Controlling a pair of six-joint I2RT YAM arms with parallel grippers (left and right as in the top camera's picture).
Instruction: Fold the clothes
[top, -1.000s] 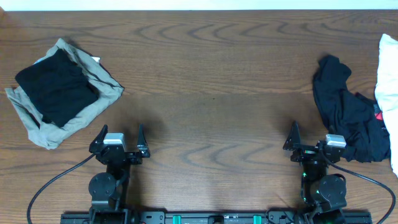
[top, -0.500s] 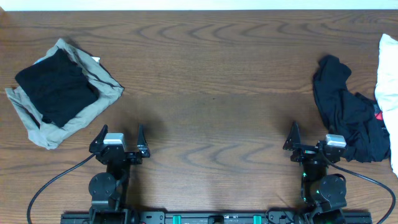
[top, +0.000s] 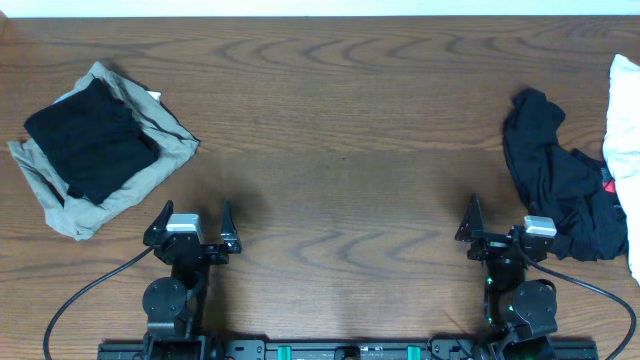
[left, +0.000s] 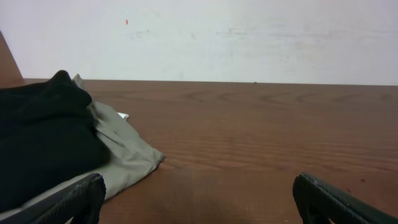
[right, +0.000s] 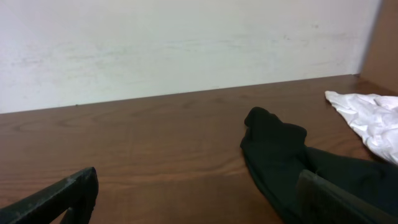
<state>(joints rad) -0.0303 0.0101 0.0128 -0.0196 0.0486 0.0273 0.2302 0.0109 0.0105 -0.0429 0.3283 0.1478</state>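
On the right of the tabletop (top: 340, 120) a crumpled black garment (top: 560, 190) lies with its long axis running from the far side toward the robot, its near end spreading rightward. At far left, a folded black piece (top: 90, 140) sits on a khaki-grey garment (top: 160, 150), the pile turned diagonally. The right wrist view shows the crumpled garment's far end humped up, with a white cloth (right: 370, 118) beyond it. The left end effector (top: 193, 218) and right end effector (top: 507, 222) stand spread wide, gripping nothing.
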